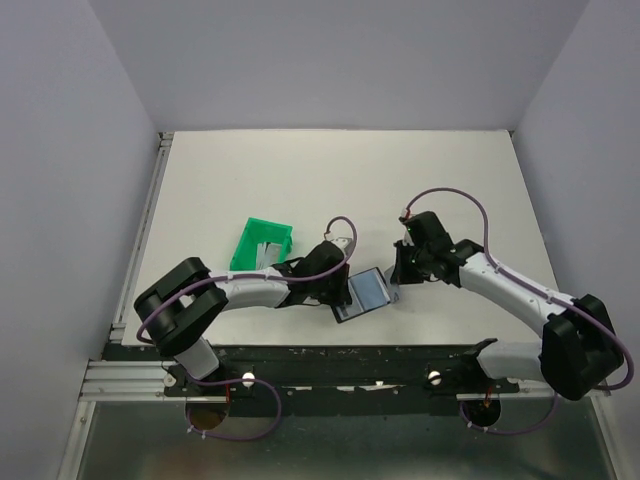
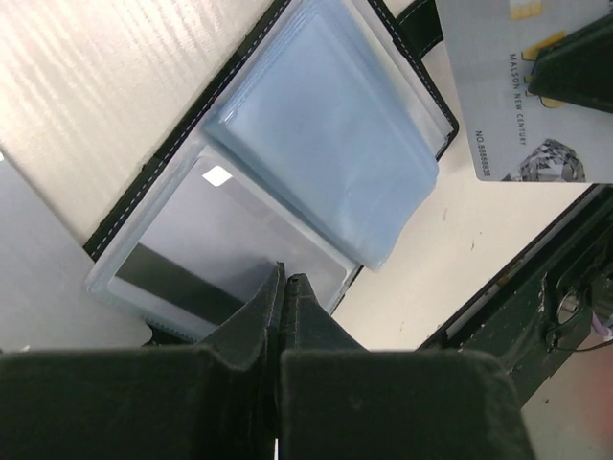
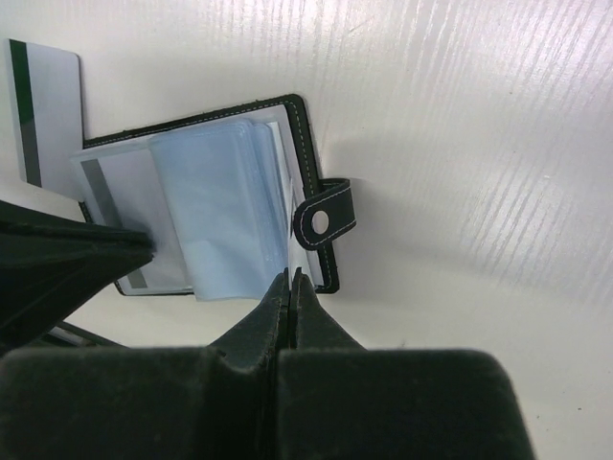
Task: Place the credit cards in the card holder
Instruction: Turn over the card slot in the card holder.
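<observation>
The left hand is closed on the clear sleeve at the near edge of the card holder, which lies open on the desk between the arms. The right hand is likewise closed, beside the strap. One striped card looks already sleeved. A printed card and a grey card remain outside, so much seems left. The holder is black, white-stitched, with bluish plastic pockets.

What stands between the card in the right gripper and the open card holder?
Nothing visible does. The card in the right gripper is at the edge of the card holder, its sleeves exposed; the left gripper, shut, sits at its other side.
</observation>
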You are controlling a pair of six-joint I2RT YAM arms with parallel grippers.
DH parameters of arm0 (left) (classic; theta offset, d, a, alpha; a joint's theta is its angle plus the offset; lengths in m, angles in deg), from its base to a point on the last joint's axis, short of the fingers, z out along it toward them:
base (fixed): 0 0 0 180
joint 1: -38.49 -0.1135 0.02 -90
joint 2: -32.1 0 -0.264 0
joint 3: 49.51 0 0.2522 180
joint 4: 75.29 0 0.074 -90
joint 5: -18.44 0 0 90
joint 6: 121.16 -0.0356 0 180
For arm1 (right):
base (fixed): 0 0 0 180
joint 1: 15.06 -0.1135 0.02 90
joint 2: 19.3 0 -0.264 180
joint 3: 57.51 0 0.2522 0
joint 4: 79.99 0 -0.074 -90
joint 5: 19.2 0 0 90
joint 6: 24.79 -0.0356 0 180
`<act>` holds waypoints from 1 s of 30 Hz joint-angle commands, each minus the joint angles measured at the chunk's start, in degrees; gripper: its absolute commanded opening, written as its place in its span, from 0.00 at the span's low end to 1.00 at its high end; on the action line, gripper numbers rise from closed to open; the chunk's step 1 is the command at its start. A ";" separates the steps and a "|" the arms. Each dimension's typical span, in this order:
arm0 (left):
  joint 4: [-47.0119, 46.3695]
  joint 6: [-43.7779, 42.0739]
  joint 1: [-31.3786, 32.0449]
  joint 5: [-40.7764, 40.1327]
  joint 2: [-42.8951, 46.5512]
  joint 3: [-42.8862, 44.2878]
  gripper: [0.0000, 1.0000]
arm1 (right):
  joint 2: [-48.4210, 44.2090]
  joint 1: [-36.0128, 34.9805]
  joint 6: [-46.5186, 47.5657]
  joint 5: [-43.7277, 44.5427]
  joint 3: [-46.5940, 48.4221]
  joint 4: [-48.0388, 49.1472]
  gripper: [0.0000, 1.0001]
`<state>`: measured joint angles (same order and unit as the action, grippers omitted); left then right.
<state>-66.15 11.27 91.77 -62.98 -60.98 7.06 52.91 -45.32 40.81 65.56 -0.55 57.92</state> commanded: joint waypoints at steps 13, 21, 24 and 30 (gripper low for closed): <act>-2.32 -2.80 0.51 1.26 -6.32 10.27 0.00 | 6.37 0.29 0.94 -1.27 0.22 0.12 0.01; -2.49 -1.74 0.51 2.58 -12.91 11.07 0.00 | 6.90 0.29 0.85 -1.53 -0.13 0.48 0.01; -2.06 -1.57 0.51 2.76 -14.06 10.19 0.00 | 7.51 0.29 0.76 -1.36 -0.13 0.48 0.01; -1.88 -1.04 0.51 1.97 -11.43 5.45 0.00 | 7.95 0.29 -0.03 -1.01 0.04 0.21 0.01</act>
<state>-72.25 10.27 91.81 -61.21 -72.39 17.24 59.03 -45.30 41.22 64.93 -0.50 58.18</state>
